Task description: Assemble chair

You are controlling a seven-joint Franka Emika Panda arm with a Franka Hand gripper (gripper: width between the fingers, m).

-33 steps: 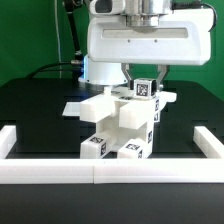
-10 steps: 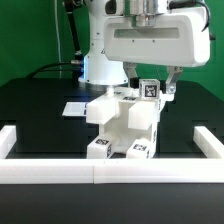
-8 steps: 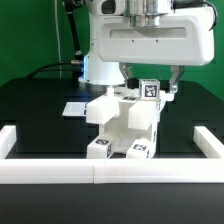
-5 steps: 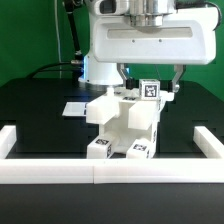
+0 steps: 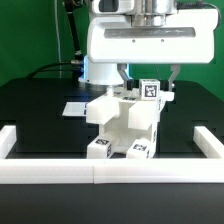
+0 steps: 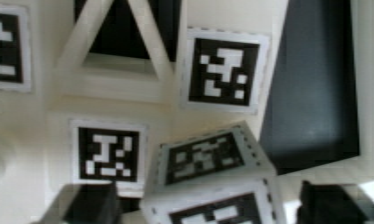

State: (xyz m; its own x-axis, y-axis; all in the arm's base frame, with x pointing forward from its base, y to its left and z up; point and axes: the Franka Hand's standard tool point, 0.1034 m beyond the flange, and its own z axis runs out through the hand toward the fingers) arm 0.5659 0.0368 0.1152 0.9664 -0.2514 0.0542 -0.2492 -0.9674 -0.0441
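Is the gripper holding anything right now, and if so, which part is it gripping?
Nothing seems held. The gripper is open, its jaws standing apart on either side of the chair at its tagged top post, apparently clear of it.

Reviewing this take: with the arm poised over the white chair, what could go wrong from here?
1. The open fingers straddle the tagged square post atop the small matte-white boxy chair. A sideways drift might knock the post askew.
2. The chair stands free on the black table, so a descending arm could perhaps push or tip it.
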